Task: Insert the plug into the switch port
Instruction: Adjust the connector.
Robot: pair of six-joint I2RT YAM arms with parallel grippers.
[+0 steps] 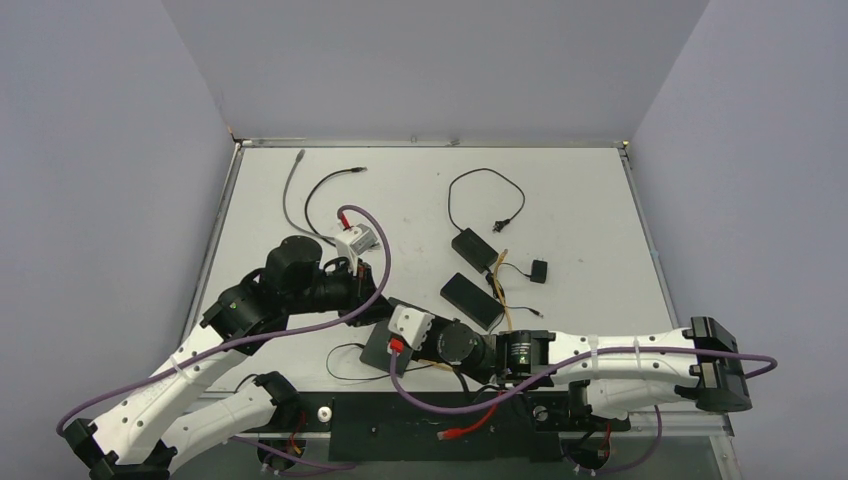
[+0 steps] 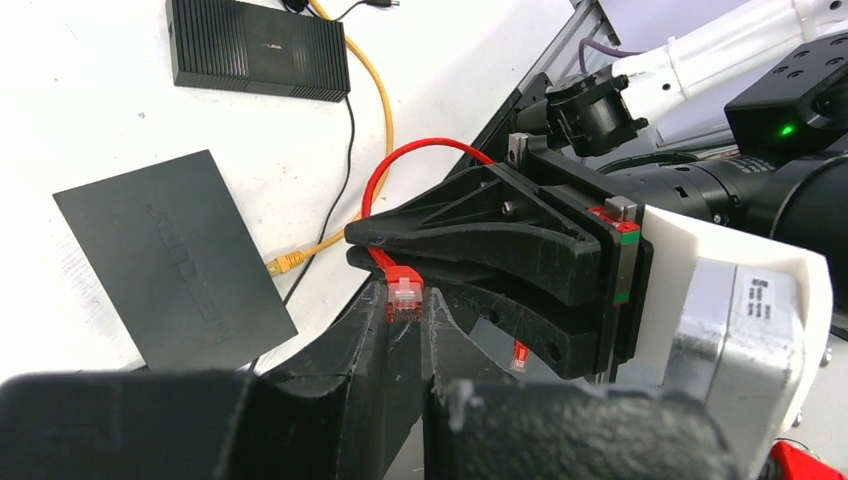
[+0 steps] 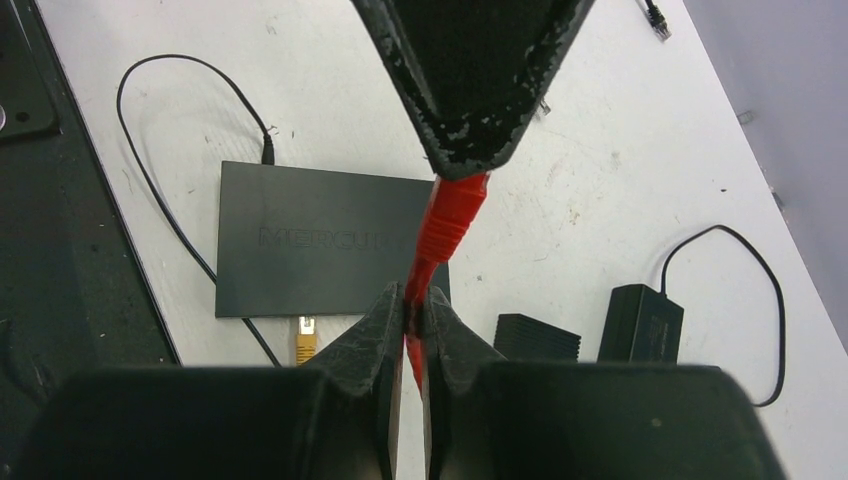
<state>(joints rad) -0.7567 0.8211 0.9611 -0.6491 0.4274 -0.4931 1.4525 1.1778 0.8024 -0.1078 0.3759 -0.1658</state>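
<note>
The two arms meet low over the near middle of the bench (image 1: 560, 190). The left pincer (image 2: 405, 306) is closed on the red plug (image 2: 405, 294), its fingertips pinching the clear tip. The right pincer (image 3: 410, 305) is clamped tight on the red cable (image 2: 425, 142) just behind the plug's boot, so the two pincers sit nose to nose, almost touching. The plug hangs off the bench, above the switch (image 3: 300, 245).

The switch lies flat close to the bench's near edge, beside the black rail (image 1: 430, 435). A yellow plug (image 3: 303, 338) meets one long edge of it; I cannot tell whether it is seated. Two black adapters (image 3: 640, 322) lie to the right and farther back, a strip of bare white bench between them and the switch. Loose dark cables (image 1: 485, 190) loop across the far half
</note>
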